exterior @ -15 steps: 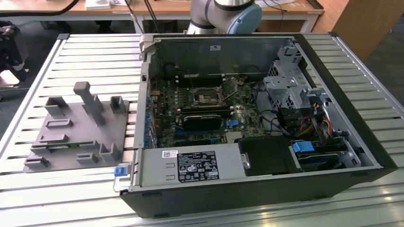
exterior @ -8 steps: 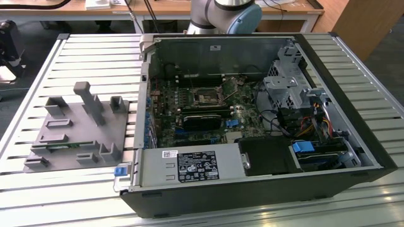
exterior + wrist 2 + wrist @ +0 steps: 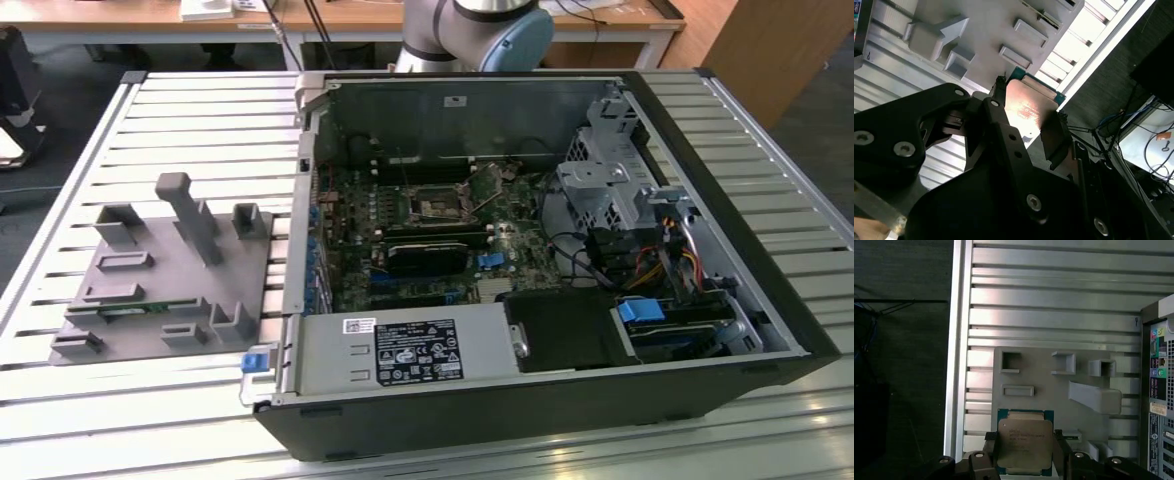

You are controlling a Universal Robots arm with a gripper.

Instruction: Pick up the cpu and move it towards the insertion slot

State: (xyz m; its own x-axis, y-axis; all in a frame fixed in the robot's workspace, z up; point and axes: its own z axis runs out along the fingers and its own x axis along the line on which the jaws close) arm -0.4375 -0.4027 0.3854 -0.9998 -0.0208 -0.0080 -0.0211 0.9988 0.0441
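Currently: gripper clamped on the cpu, one black finger against each of two opposite edges, silvery metal top facing the first wrist view. Cpu held above the grey fixture, not touching it. Fixture lies on the slatted table beside the open computer case; the motherboard socket sits inside that case.

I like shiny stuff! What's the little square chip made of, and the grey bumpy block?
The cpu looks metal on top: a dull silvery lid catching light, with a green board rim. The grey fixture is probably matte plastic: even grey, no shine.
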